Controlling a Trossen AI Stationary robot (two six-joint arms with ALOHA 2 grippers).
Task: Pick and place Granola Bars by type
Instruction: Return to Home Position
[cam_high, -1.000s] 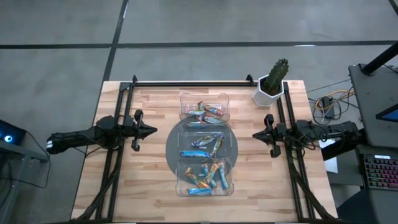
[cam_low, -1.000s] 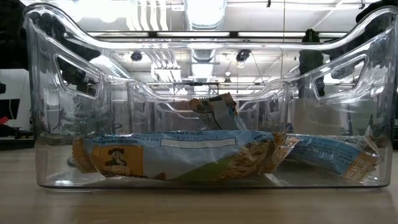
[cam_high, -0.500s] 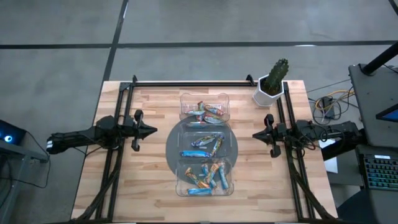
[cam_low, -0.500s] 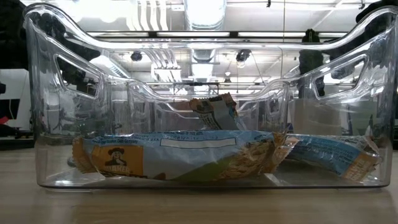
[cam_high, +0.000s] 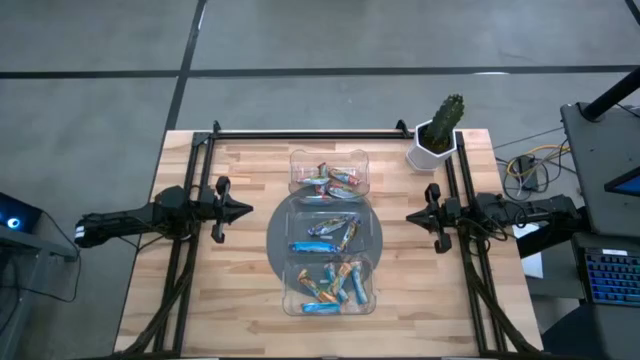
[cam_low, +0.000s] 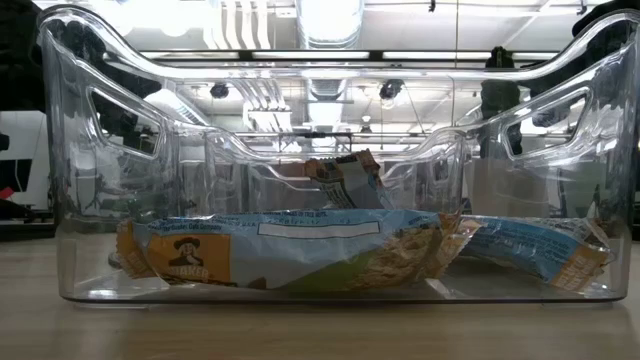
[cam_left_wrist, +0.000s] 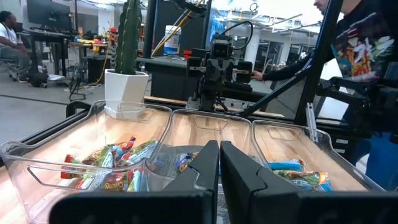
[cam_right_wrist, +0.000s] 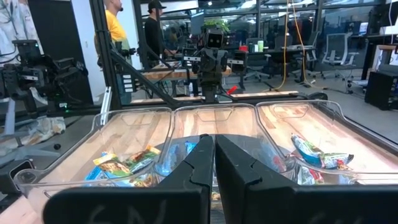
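No change over last second — both arms static, bars unmoved; sorting looks done, arms parked at home.

Left gripper (cam_high: 243, 210) at left side of worktop (cam_high: 230, 290), arm low and level, pointing inward at bins; fingers (cam_left_wrist: 202, 180) together, empty.

Right gripper (cam_high: 409, 216) mirrors it on right; fingers (cam_right_wrist: 196, 168) together, empty.

Granola Bars (cam_high: 330, 284) all inside three clear bins (cam_high: 292, 170) at centre — multicoloured far, blue middle, light blue and orange-brown near.
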